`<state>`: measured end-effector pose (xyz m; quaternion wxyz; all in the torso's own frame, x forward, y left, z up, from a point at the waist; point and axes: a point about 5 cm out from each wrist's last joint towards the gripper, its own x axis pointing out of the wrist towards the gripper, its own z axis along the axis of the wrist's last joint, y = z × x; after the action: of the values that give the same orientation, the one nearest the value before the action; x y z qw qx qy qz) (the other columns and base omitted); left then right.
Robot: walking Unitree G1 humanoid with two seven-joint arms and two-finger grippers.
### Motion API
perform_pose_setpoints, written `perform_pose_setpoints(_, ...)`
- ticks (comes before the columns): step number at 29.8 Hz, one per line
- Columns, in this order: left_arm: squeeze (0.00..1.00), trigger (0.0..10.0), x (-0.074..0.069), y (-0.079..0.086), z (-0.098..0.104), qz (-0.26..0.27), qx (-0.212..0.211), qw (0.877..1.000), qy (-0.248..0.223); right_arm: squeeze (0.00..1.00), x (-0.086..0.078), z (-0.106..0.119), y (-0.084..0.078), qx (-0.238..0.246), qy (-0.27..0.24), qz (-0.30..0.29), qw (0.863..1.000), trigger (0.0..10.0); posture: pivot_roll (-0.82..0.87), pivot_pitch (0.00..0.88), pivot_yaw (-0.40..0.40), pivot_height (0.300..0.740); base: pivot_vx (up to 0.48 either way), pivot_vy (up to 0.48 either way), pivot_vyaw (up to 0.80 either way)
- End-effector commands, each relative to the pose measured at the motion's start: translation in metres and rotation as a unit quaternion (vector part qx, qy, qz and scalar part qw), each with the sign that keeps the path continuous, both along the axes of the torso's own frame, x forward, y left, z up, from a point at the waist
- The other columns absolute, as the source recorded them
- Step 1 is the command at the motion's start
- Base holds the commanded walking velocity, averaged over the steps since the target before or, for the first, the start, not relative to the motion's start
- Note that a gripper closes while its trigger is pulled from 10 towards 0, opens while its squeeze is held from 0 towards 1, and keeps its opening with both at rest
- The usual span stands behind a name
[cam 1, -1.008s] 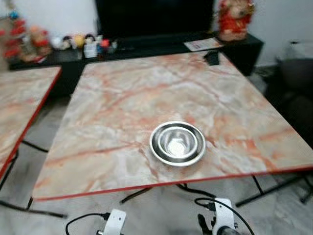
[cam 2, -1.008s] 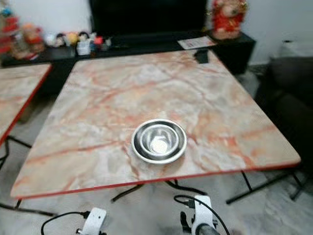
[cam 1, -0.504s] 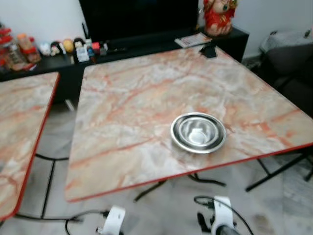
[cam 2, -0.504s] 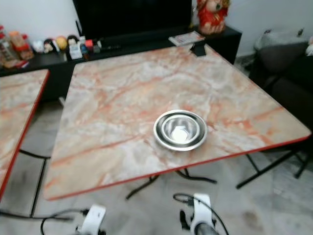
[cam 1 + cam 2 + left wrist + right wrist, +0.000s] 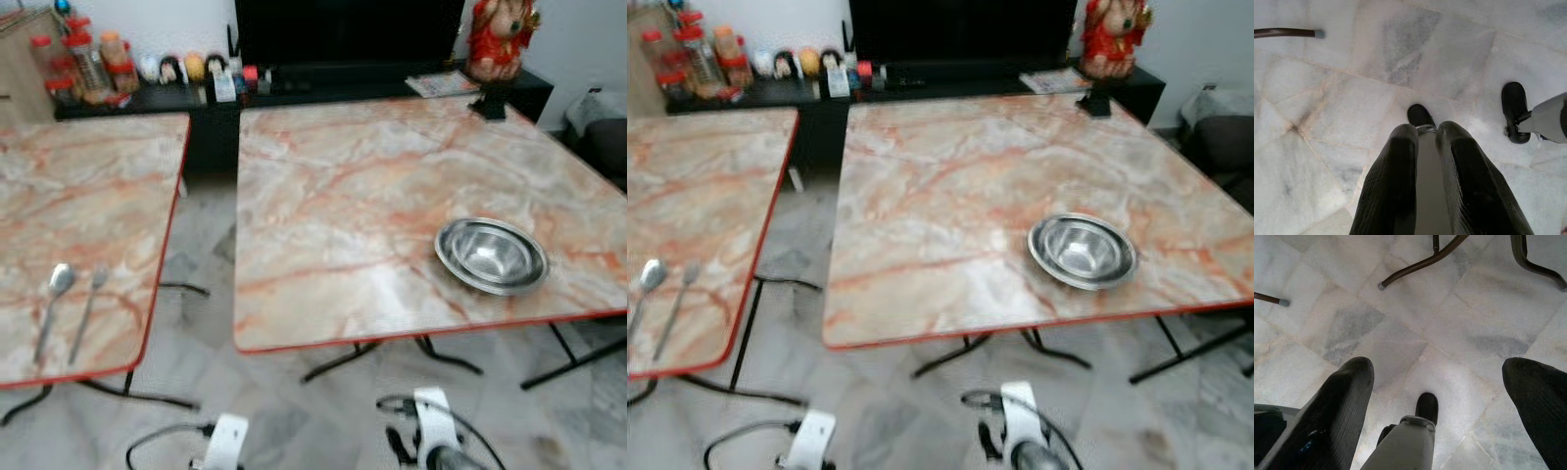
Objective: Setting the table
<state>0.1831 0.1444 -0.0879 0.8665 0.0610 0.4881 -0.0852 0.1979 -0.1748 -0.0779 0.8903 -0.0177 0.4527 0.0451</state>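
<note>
- Swinging leftward, the head camera has carried the steel bowl (image 5: 491, 255) from the middle of the picture to its right side; the bowl itself sits unmoved near the front edge of the right worktop (image 5: 353, 196).
- Newly in view on the second worktop (image 5: 88, 206), on the left, are a spoon (image 5: 54, 294) and fork (image 5: 88, 308) lying side by side near its front corner.
- Judging by this turn, the cutlery looks like the next thing to fetch.
- Left hand (image 5: 1425, 139) hangs over the floor, fingers nearly pressed together and holding nothing.
- Right hand (image 5: 1437, 369) hangs spread wide, also holding nothing.

Pale marble floor tiles (image 5: 196, 294), black low TV cabinet (image 5: 294, 93) against white wall (image 5: 147, 24), dark sofa (image 5: 612, 142) at right
</note>
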Motion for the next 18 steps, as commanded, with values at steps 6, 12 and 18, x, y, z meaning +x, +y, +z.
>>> perform_pose_setpoints(6, 0.0, 10.0, -0.003, 0.002, -0.001, -0.001, 0.004, 1.0, 0.008, 0.0, -0.002, -0.001, 0.003, 0.008, 0.003, -0.002, 1.0, 10.0, -0.18, 0.0, 0.015, 0.74, 0.0, 0.0, 0.0)
perform_pose_setpoints(12, 0.0, 10.0, -0.001, 0.003, -0.001, -0.007, 0.007, 1.0, 0.007, 0.0, -0.01, -0.005, 0.004, 0.009, 0.011, -0.007, 1.0, 10.0, -0.18, 0.0, 0.028, 0.74, 0.0, -0.074, 0.0)
perform_pose_setpoints(18, 0.0, 10.0, -0.002, 0.008, -0.001, -0.004, 0.012, 1.0, 0.009, 0.0, -0.008, -0.005, 0.008, -0.001, 0.01, 0.011, 1.0, 10.0, -0.18, 0.0, 0.037, 0.74, 0.0, 0.294, 0.0)
